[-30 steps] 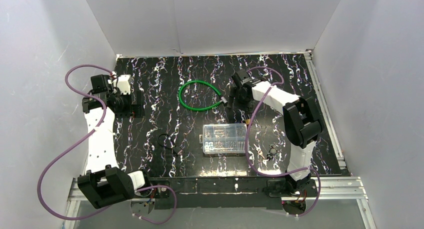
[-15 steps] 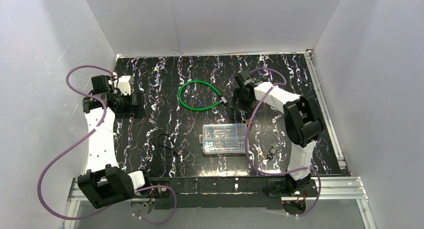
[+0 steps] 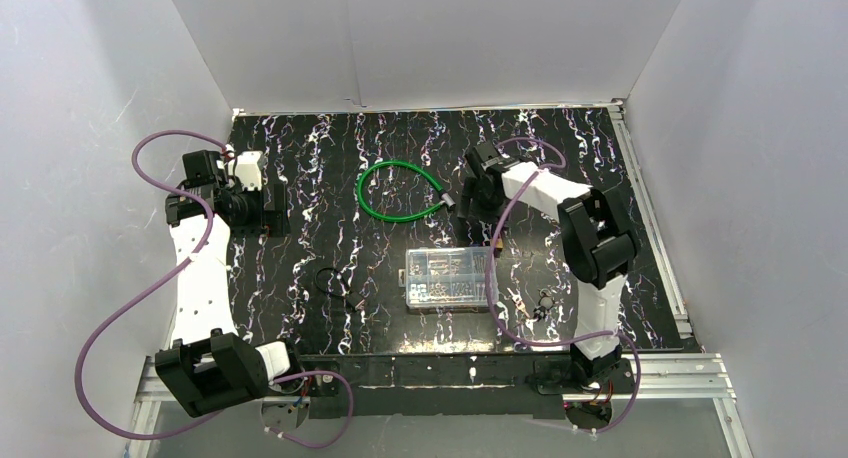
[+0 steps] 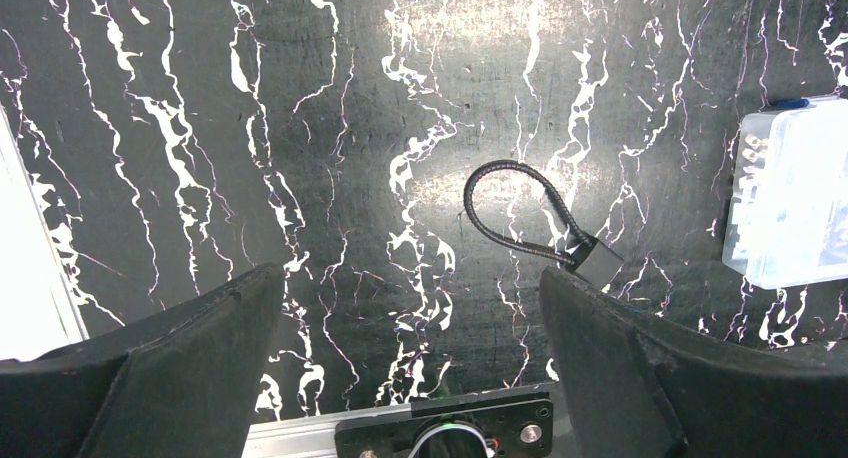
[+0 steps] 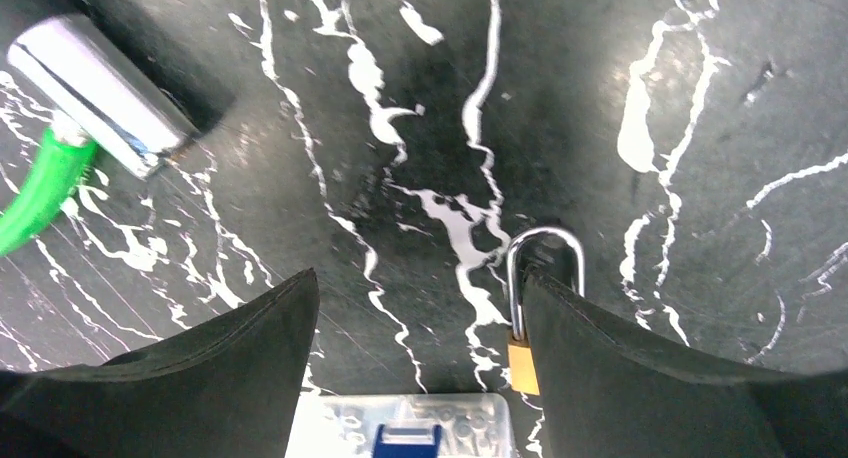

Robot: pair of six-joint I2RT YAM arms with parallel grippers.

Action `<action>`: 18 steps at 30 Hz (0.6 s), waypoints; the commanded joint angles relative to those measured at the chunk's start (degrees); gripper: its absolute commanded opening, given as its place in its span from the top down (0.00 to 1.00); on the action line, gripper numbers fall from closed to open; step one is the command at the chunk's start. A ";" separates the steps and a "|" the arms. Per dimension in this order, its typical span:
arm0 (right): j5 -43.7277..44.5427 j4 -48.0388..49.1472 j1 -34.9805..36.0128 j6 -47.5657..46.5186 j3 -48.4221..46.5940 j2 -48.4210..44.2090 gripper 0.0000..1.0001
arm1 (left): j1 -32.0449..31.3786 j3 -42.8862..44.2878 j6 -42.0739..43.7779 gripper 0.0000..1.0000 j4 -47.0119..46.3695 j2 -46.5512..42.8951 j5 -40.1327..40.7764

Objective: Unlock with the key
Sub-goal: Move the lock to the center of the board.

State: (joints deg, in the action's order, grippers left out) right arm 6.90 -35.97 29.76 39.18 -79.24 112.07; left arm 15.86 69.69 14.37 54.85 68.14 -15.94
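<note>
Padlock (image 5: 522, 363) lies flat on surface (image 5: 600, 98) btwn the wide-apart fingers (image 5: 650, 378) of my right tool (image 5: 418, 278), just beside one finger's inner edge. Left tool (image 4: 410, 273) also spread, nothing in it.

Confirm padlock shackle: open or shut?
Cannot tell. In the right wrist view the padlock lies flat; one shackle leg enters the brass body, the other is hidden behind a finger of the right gripper.

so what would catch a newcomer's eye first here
A bright green cable loop with a silver metal end lies far centre on the black white-veined table. A clear plastic box sits mid-table, and the right wrist view shows a small brass padlock next to it.
</note>
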 commanded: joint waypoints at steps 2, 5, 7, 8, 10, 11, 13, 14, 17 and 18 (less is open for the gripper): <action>-2.02 -0.50 3.24 0.34 -5.24 6.26 0.19 | 0.19 -0.33 0.51 0.00 1.19 -1.55 -0.93; -2.94 -1.41 5.62 0.71 -8.77 8.25 0.20 | 0.14 0.13 0.51 0.01 1.38 -1.46 -0.85; -3.55 -2.43 7.22 0.91 -11.57 9.87 0.20 | 0.16 0.40 0.57 0.00 1.44 -1.41 -0.76; -3.94 -2.80 7.96 1.03 -12.77 10.57 0.20 | 0.14 0.51 0.65 0.00 1.48 -1.43 -0.71; -4.80 -3.09 9.53 1.24 -14.83 11.69 0.20 | 0.18 0.63 0.58 0.01 1.57 -1.38 -0.54; -5.60 -3.18 10.51 1.36 -15.98 12.43 0.21 | 0.19 0.62 0.67 0.00 1.57 -1.46 -0.50; -6.44 -3.30 11.78 1.72 -17.55 13.45 0.22 | 0.14 0.52 0.78 0.00 1.46 -1.52 -0.36; -7.39 -3.35 12.31 1.91 -18.25 13.97 0.22 | 0.15 0.50 0.82 0.00 1.42 -1.52 -0.28; -10.18 -2.75 14.00 2.46 -19.85 15.17 0.22 | 0.14 0.28 0.88 0.01 1.26 -1.60 -0.05; -10.76 -2.56 14.67 2.56 -20.57 15.44 0.22 | 0.14 0.14 0.87 0.00 1.31 -1.63 -0.05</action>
State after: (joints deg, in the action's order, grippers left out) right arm 3.68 -40.18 41.47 39.27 -97.78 123.96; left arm 15.86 69.69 14.59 54.87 68.12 -15.88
